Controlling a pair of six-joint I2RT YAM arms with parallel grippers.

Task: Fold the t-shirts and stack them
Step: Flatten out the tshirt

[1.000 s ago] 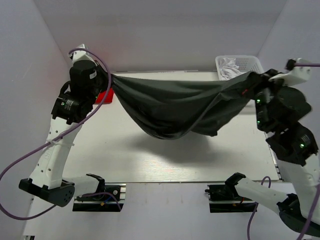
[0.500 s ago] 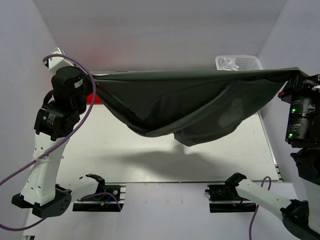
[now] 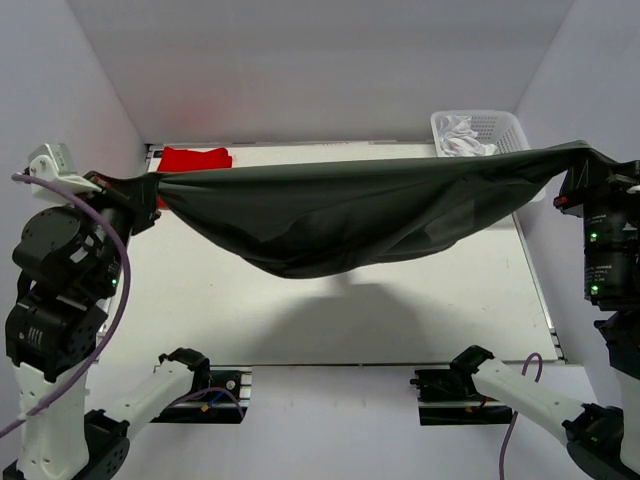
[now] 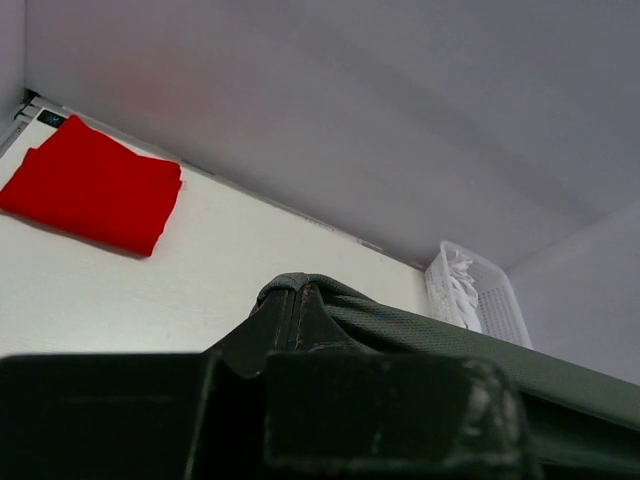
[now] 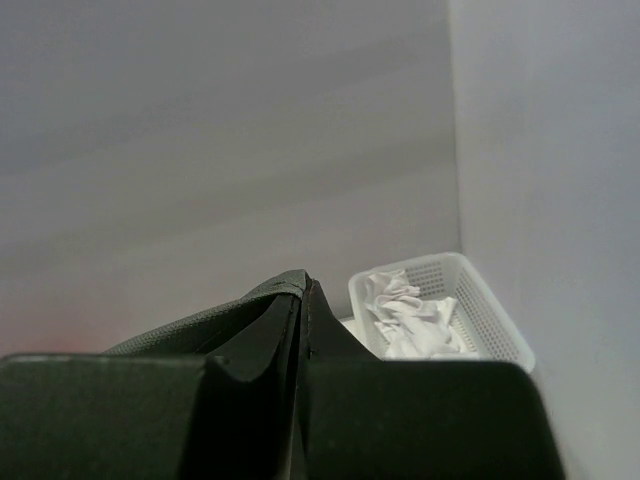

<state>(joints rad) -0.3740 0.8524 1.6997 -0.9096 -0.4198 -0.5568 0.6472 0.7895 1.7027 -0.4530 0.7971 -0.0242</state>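
Note:
A dark green t-shirt (image 3: 340, 215) hangs stretched in the air between my two grippers, sagging in the middle above the table. My left gripper (image 3: 140, 186) is shut on its left end; in the left wrist view the cloth (image 4: 400, 325) is pinched at the closed left gripper (image 4: 292, 290). My right gripper (image 3: 580, 152) is shut on its right end; in the right wrist view the cloth (image 5: 200, 325) runs off left from the closed right gripper (image 5: 303, 285). A folded red t-shirt (image 3: 195, 159) lies at the table's back left, also in the left wrist view (image 4: 90, 185).
A white mesh basket (image 3: 500, 128) holding a crumpled white t-shirt (image 3: 462, 137) stands at the back right; it also shows in the left wrist view (image 4: 478, 305) and the right wrist view (image 5: 480, 300). White walls close in the table (image 3: 300, 310) on three sides.
Both arms have swung outward and up, pulling the green shirt wider, though it still sags. The red shirt, partly hidden before, now shows more.

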